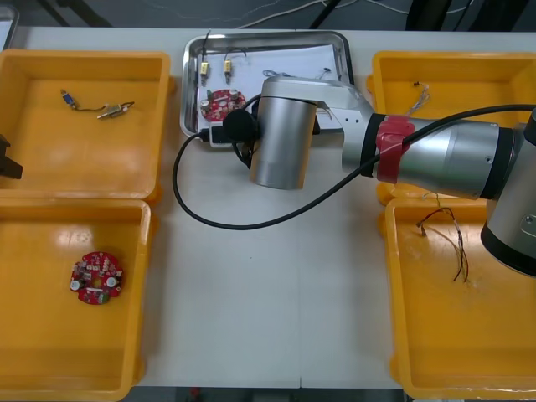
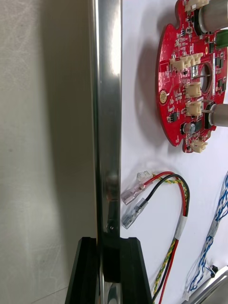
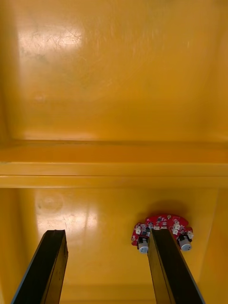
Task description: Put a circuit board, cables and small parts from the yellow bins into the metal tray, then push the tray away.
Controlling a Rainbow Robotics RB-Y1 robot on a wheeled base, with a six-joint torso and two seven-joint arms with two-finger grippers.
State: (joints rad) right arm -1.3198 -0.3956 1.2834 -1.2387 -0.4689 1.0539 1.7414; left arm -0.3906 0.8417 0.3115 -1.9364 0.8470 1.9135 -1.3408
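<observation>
The metal tray (image 1: pixel 194 84) stands at the table's far middle, white inside. In it lie a round red circuit board (image 2: pixel 190 80), a red and yellow cable (image 2: pixel 176 209), a blue and white cable (image 2: pixel 213 232) and small metal parts (image 1: pixel 204 70). My right arm's wrist (image 1: pixel 280 142) hangs over the tray's near edge. In the right wrist view my right gripper (image 2: pixel 107 242) is shut on the tray's rim (image 2: pixel 107 95), one finger on each side. My left gripper (image 3: pixel 107 232) waits open at the front view's left edge; in the near left bin (image 1: pixel 50 352) lies a second red circuit board (image 1: pixel 95 278).
The far left bin (image 1: pixel 33 84) holds small metal parts (image 1: pixel 96 107). Thin black cables (image 1: pixel 444 239) lie in the near right bin (image 1: pixel 469 335); the far right bin (image 1: pixel 469 75) holds a thin cable. The arm's own black cord (image 1: pixel 201 213) loops over the table.
</observation>
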